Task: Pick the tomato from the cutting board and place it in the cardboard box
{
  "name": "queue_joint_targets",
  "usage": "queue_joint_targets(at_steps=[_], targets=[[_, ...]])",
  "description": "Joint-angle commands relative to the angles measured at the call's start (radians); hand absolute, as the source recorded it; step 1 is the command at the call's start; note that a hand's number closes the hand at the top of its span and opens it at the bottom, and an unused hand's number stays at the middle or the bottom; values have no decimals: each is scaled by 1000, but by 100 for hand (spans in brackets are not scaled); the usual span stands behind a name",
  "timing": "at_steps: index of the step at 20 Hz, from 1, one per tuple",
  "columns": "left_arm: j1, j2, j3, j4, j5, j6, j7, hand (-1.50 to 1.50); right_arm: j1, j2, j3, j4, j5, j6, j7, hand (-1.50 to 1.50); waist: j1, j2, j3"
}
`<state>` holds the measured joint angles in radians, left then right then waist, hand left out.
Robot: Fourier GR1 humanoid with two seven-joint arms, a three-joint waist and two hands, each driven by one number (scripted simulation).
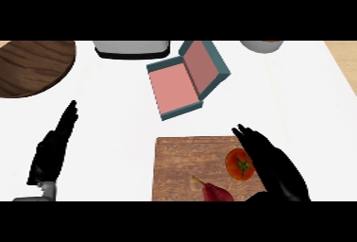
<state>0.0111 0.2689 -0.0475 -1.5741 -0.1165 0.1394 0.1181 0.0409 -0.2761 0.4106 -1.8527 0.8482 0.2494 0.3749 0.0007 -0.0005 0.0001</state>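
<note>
Head view: at far left the left hand (52,151) rests with fingers straight, idle. The box (187,79), teal outside and pink inside, lies open beyond the wooden cutting board (188,165), ready to receive. On the board's right part sits the tomato (239,164), green stem facing up; it is round, with no clear long axis. The right hand (275,165), fingers extended and uncurled, sits just beside it, apparently poised to grasp.
</note>
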Motion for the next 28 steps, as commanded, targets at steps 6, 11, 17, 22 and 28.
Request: queue_joint_targets(at_steps=[6, 11, 17, 22, 28], targets=[[-1, -37, 51, 39, -28, -45, -49, 0, -16, 63, -32, 129, 62, -12, -73, -150, 1, 0, 0], [-33, -42, 63, 36, -54, -51, -19, 0, -67, 99, -2, 135, 118, 50, -14, -150, 0, 1, 0], [-12, -83, 56, 34, -82, -42, -24, 0, 42, 66, -4, 120, 144, -68, -156, 150, -2, 0, 0], [-10, -34, 101, -37, -38, -95, 27, 0, 34, 63, -13, 87, 253, -178, -132, 150, -2, -1, 0], [-27, -62, 114, 69, -62, -81, -63, 0, 42, 57, -58, 56, 268, -250, -194, 150, -3, 0, 0]])
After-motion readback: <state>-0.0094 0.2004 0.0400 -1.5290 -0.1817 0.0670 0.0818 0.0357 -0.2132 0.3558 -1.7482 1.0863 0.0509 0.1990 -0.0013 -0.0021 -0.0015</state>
